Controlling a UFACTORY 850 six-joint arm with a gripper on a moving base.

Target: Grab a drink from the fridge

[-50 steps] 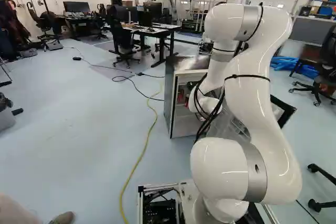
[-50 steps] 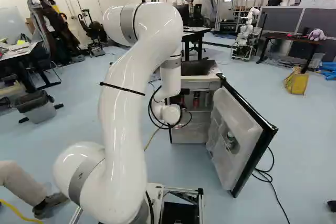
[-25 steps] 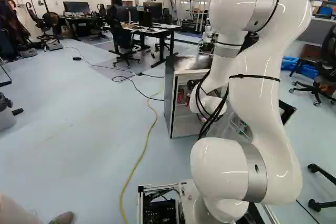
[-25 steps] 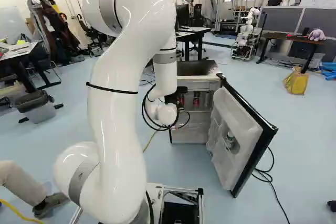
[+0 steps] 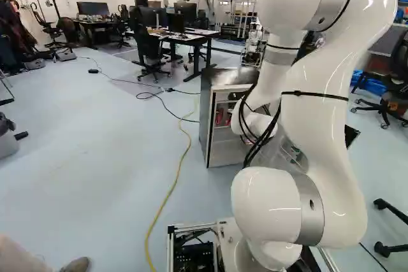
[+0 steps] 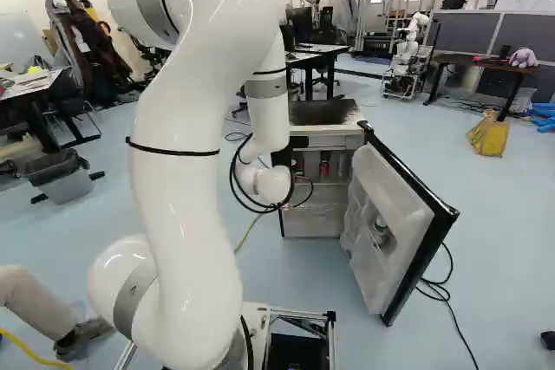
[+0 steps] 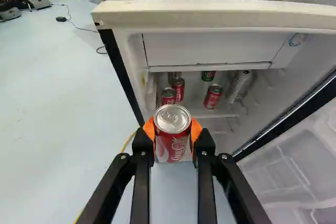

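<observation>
While the black gripper (image 7: 172, 130) has its two fingers closed in from opposite sides on a red can (image 7: 172, 142), orange pads (image 7: 196, 129) flat to its wall, the drink is held more or less upright, lid up, just ahead of the open fridge (image 7: 210, 18). Contact looks highish, i.e. around the upper body just under the shoulder, so most of the wt prob. hangs below the pads. Mid-body would be the better spot if a regrip's ever needed, w/ the palm kept off the lid & tab.

Handling, my guess: small but dense if full, stiff-ish b/c of pressure inside, yet thin-walled, so too much squeeze could dent it. Cold metal may sweat & turn slippery; soft pads should help. Firm but moderate force, slow accel., no sharp tilt or shake, or it might slide or pivot.

Next out, the door (image 6: 395, 201) stands wide, to the right of the opening in the right base view; can + knuckles want clearance there on the way back, esp. w/ black cables (image 6: 236, 181) looped by the wrist. Step in hand: prob. carrying the drink away; grab itself looks done.

Farther in, on the shelf: more red cans (image 7: 212, 96), a green one (image 7: 208, 75) & a silvery one (image 7: 240, 86). Way beyond: desks (image 5: 191, 37).
</observation>
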